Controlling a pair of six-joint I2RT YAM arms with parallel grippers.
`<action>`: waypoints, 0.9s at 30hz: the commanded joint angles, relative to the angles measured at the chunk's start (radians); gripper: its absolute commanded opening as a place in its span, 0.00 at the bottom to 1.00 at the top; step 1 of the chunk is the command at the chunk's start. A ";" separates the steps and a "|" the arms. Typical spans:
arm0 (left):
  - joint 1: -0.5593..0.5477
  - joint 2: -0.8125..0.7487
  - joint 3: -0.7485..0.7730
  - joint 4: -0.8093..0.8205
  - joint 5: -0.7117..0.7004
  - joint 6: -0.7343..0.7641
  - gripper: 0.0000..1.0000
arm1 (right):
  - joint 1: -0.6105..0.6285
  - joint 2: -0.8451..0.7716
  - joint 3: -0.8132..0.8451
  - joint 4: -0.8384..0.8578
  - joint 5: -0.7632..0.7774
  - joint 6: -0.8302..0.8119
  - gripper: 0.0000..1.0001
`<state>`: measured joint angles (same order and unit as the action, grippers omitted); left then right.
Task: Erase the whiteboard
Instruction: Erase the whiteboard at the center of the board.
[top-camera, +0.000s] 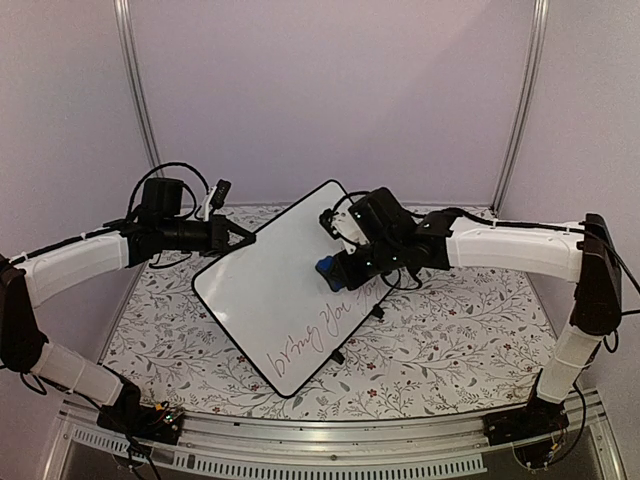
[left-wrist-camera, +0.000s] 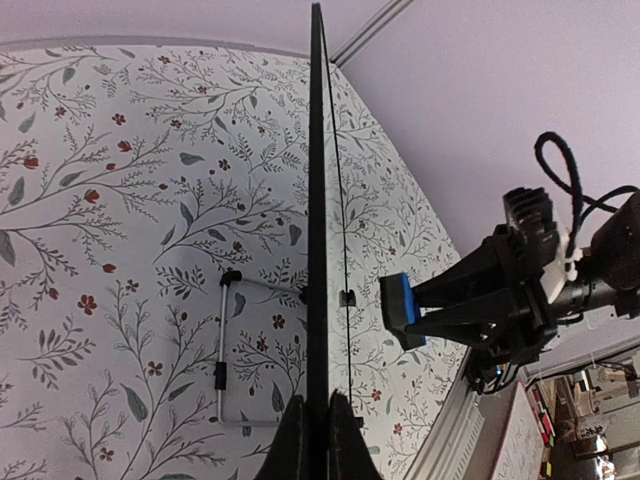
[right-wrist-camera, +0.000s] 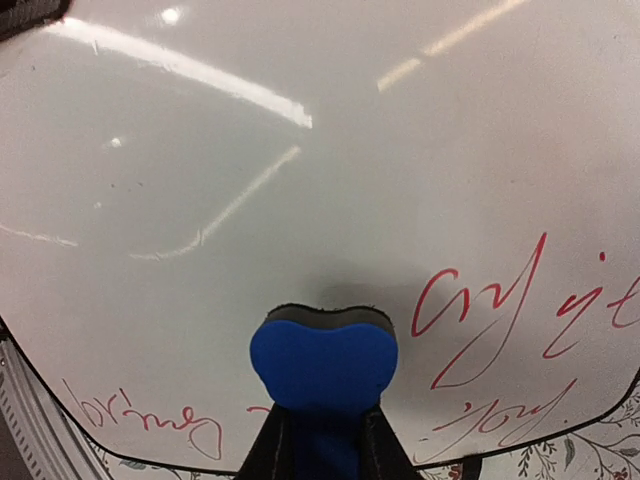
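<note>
Top external view: one whiteboard (top-camera: 270, 290) held between left arm (top-camera: 75, 262) and right arm (top-camera: 510, 245) over one table (top-camera: 450, 350)
One flat table under a cloth printed with grey sprigs and small red flowers; one whiteboard, a glossy white rectangle with thin black rim and rounded corners, raised on a slant over mid-table, two black feet (top-camera: 337, 356) on its near right edge; two white-and-black arms; left claw (left-wrist-camera: 318, 408) closed on the board's rim at its left edge; right claw (right-wrist-camera: 322, 440) closed on one eraser (right-wrist-camera: 322, 362), a blue block with a dark felt face just short of the board; red cursive writing (right-wrist-camera: 500, 310), one word like "bring", rest unclear
</note>
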<state>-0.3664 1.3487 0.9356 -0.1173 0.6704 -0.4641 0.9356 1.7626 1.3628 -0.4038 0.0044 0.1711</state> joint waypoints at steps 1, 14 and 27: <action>-0.006 0.005 0.003 -0.022 -0.008 0.033 0.00 | -0.006 0.001 0.117 -0.014 0.061 -0.048 0.06; -0.005 -0.001 0.003 -0.023 -0.006 0.035 0.00 | -0.038 0.111 0.122 0.002 0.018 -0.060 0.05; -0.006 0.004 0.004 -0.022 -0.005 0.035 0.00 | -0.038 0.070 -0.022 0.026 0.006 -0.033 0.06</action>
<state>-0.3664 1.3487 0.9360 -0.1184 0.6662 -0.4648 0.9016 1.8393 1.3949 -0.3393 0.0200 0.1204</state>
